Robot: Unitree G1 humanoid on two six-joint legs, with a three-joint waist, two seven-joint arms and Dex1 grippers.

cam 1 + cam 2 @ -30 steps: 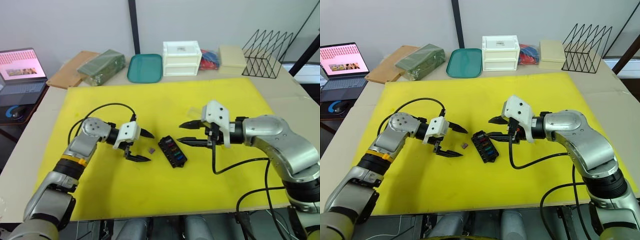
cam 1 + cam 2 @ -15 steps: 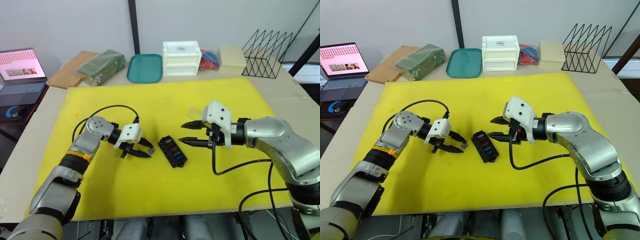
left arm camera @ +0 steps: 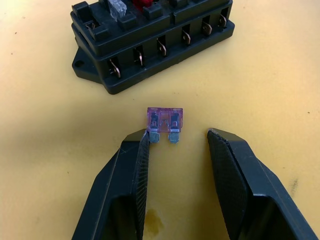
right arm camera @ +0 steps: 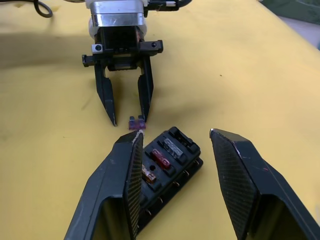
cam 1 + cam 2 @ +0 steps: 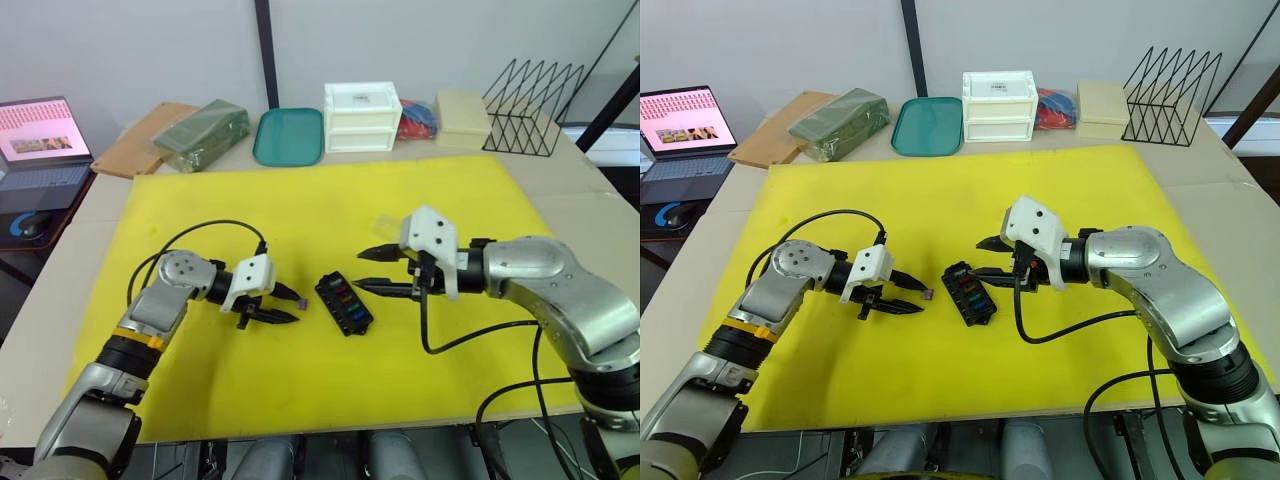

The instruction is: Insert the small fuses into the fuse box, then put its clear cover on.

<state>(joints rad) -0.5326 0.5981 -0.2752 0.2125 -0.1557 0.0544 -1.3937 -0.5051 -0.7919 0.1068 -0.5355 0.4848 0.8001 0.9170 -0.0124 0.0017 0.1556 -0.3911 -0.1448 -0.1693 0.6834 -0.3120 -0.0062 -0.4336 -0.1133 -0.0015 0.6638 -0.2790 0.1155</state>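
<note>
On the yellow mat (image 5: 200, 400), the left gripper (image 3: 177, 137) is spread around a purple fuse (image 3: 165, 122) (one fingertip touching it), just beside the black fuse box (image 5: 344, 304). The right gripper (image 5: 372, 270) hovers partly open beside the box.

The two head views are looking forward and down over the yellow mat (image 5: 330, 210) from above (the right eye sitting slightly offset, so both are covering the same table). The left wrist camera is sitting close to the mat, facing the fuse box (image 3: 150, 45) and a purple fuse (image 3: 165, 120). The right wrist camera is looking from the opposite side, sharing that box and fuse.
</note>
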